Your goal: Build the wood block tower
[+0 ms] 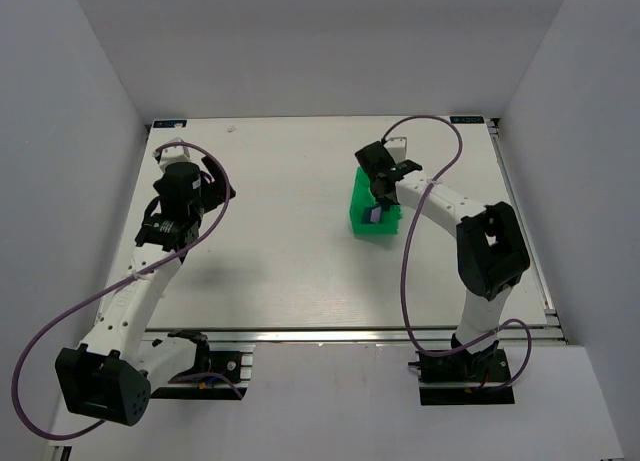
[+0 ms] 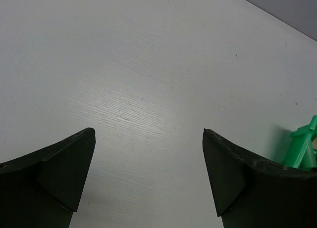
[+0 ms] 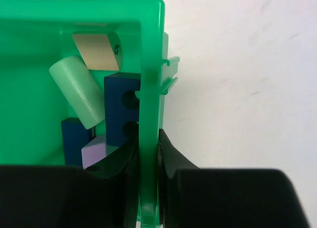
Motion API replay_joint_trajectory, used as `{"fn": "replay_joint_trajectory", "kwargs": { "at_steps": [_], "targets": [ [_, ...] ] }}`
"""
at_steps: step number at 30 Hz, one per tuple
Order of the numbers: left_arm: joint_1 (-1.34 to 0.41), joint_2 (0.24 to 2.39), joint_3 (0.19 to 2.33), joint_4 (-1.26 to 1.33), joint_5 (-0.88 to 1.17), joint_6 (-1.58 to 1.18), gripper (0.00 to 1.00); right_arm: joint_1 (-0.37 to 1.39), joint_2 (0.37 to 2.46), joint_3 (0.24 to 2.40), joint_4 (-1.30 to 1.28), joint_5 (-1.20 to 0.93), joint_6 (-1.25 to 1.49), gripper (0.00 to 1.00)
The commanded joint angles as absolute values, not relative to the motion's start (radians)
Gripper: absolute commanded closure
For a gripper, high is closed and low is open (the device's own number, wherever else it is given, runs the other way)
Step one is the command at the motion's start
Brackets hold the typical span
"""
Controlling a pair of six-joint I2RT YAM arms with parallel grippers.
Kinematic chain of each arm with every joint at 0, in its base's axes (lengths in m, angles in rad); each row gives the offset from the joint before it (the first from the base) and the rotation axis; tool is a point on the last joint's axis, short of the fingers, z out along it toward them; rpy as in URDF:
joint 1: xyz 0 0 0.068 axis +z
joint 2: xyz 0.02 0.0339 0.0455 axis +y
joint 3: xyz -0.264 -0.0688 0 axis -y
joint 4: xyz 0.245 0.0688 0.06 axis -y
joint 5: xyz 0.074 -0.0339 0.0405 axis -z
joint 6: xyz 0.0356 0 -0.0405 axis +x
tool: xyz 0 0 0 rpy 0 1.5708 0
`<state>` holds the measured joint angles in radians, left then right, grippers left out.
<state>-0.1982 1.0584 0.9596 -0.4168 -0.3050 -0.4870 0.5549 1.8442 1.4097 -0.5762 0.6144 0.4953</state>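
The wooden blocks lie jumbled inside a bright green bin [image 3: 148, 65]: a cream block [image 3: 96, 51], a mint green cylinder [image 3: 77, 89], a dark blue notched block [image 3: 118, 107], another dark blue piece [image 3: 74, 141] and a lilac block [image 3: 96, 151]. My right gripper [image 3: 147, 139] is shut on the bin's side wall, one finger inside and one outside. From above, the bin [image 1: 365, 224] sits right of the table's centre with the right gripper [image 1: 385, 193] over it. My left gripper [image 2: 148, 134] is open over bare table, holding nothing.
The white table [image 1: 290, 251] spreads between the two arms. In the left wrist view a corner of the green bin [image 2: 302, 146] shows at the right edge. Grey walls enclose the table on the left, right and back.
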Motion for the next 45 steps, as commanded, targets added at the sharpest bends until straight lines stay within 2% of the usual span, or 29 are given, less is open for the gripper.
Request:
{"fn": "replay_joint_trajectory", "kwargs": {
  "at_steps": [1, 3, 7, 13, 15, 18, 21, 25, 29, 45],
  "targets": [
    [-0.198, 1.039, 0.957, -0.393, -0.293, -0.485, 0.02, 0.555, 1.809, 1.482, -0.546, 0.903, 0.287, 1.00],
    [-0.199, 1.040, 0.956, -0.396, -0.296, -0.485, 0.02, 0.554, 1.828, 1.489, -0.526, 1.036, 0.139, 1.00],
    [-0.198, 1.043, 0.962, -0.403, -0.307, -0.486, 0.02, 0.555, 1.856, 1.442, -0.376, 1.140, -0.171, 1.00],
    [-0.198, 1.045, 0.974, -0.420, -0.327, -0.489, 0.02, 0.568, 1.838, 1.266, 0.145, 1.155, -0.792, 1.00],
    [-0.199, 1.048, 0.976, -0.417, -0.325, -0.489, 0.02, 0.569, 1.851, 1.201, 0.372, 1.236, -1.026, 1.00],
    [-0.198, 1.054, 0.976, -0.419, -0.327, -0.488, 0.02, 0.572, 1.885, 1.141, 0.533, 1.252, -1.205, 1.00],
    [-0.198, 1.065, 0.974, -0.411, -0.327, -0.488, 0.02, 0.574, 1.937, 1.108, 0.818, 1.285, -1.452, 1.00],
    [-0.198, 1.089, 0.971, -0.400, -0.318, -0.485, 0.02, 0.581, 2.066, 1.071, 1.423, 1.292, -1.959, 1.00],
    [-0.199, 1.114, 0.965, -0.391, -0.305, -0.482, 0.02, 0.581, 2.227, 1.097, 1.885, 1.282, -2.384, 1.00],
    [-0.199, 1.161, 0.945, -0.356, -0.256, -0.468, 0.02, 0.607, 2.289, 1.095, 1.888, 1.325, -2.399, 1.00]
  ]
}}
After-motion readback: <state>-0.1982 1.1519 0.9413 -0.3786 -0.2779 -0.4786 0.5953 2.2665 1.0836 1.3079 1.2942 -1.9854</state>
